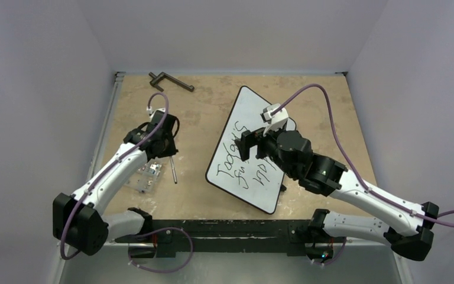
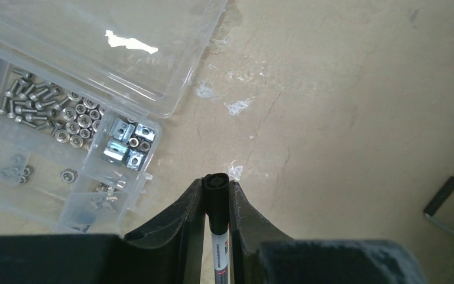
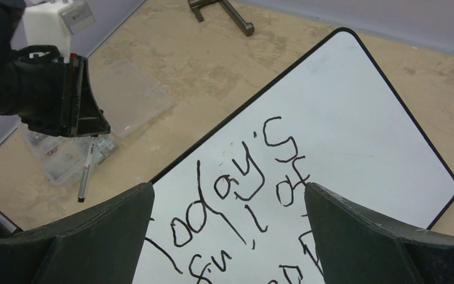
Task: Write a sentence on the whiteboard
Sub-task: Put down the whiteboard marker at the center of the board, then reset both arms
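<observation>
The next step, as I judge it, needs the left gripper (image 2: 217,182) to put the black marker (image 3: 86,174) down on the left side of the table (image 1: 213,100). The board looks light enough to skid, so pressing on a bare margin would steady it without smearing ink.

The left gripper's jaws are narrow, clamped on the marker's barrel, and its lower end hangs clear above the table just beside the clear plastic box of screws (image 2: 77,124). The right gripper (image 3: 227,188) is spread wide and holds nothing, hovering over the sentence (image 1: 243,161); it does not touch the board. The whiteboard lies slanted at mid-table, one corner near the near edge
</observation>
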Robot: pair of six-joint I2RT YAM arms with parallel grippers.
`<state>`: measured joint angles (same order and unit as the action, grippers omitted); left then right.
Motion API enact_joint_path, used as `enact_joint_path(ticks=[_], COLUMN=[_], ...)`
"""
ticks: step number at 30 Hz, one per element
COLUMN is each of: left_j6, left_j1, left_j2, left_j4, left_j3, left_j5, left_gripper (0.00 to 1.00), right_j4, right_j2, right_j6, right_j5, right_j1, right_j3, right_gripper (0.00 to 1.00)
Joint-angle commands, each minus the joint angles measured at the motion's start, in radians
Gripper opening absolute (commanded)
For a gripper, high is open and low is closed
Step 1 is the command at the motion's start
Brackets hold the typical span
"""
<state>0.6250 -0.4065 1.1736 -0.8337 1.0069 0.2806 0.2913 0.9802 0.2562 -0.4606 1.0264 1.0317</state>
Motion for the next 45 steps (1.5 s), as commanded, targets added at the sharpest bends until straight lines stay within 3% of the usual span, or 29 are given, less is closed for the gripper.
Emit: enact_joint_path(ticks=[1, 12, 20, 29, 32, 35, 37, 41, 45], left_j6=[-0.067, -0.046, -0.028, -0.021, -0.021, -0.032, -0.038, -0.044, -0.061], left_j1=[-0.011, -0.065, -0.066, -0.066, -0.066, -0.066, -0.066, -0.066, -0.068], left_j2=[0.082, 0.301, 0.361, 0.342, 0.33, 0.307, 0.282, 0.162, 0.044], left_j4=[0.146, 0.257, 0.311, 0.316, 0.304, 0.277, 0.232, 0.143, 0.011], left_j3=[-0.049, -0.082, -0.108, -0.114, -0.109, -0.09, -0.065, -0.022, 0.064], left_j5=[0.003, 0.019, 0.016, 0.024, 0.026, 0.016, 0.015, 0.024, 0.022], left_gripper=[0.0, 0.0, 0.01, 0.21, 0.34, 0.56, 0.65, 0.76, 0.78], right_j4=[-0.023, -0.021, -0.023, -0.033, -0.033, -0.034, -0.037, -0.043, -0.041], right_j2=[-0.056, -0.108, -0.143, -0.128, -0.126, -0.133, -0.139, -0.142, -0.141], right_j6=[0.031, 0.058, 0.064, 0.058, 0.055, 0.055, 0.053, 0.043, 0.033], right_j5=[-0.065, -0.073, -0.073, -0.07, -0.069, -0.07, -0.07, -0.069, -0.073], right_j1=[0.001, 0.0, 0.0, 0.0, 0.0, 0.0, 0.0, -0.001, 0.0], right_j3=[-0.028, -0.072, -0.107, -0.107, -0.105, -0.109, -0.113, -0.117, -0.1], right_gripper=[0.99, 0.99, 0.99, 0.99, 0.99, 0.99, 0.99, 0.99, 0.99])
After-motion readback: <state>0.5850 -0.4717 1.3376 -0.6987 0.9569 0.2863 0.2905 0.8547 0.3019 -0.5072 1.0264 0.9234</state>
